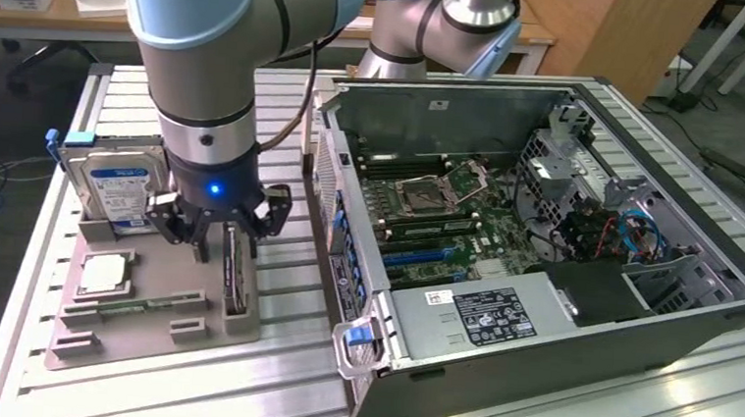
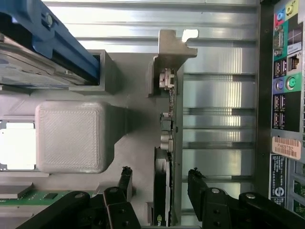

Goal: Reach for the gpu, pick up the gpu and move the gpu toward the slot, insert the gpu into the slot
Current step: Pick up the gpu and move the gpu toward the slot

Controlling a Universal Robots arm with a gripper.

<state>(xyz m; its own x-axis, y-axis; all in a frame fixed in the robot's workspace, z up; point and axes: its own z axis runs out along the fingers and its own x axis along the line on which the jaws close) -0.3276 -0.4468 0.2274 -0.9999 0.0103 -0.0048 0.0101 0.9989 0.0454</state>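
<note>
One hand: spread wide, a finger on each side of the gpu, apart from it
gpu: standing on edge in the grey tray, between the fingers

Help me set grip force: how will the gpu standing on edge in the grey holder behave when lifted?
Probably stiff: the gpu is a flat board. Likely fragile, with small exposed components along its edge. Standing thin-edged in the grey holder, it may tip if the open pincer nudges it sideways.
</note>
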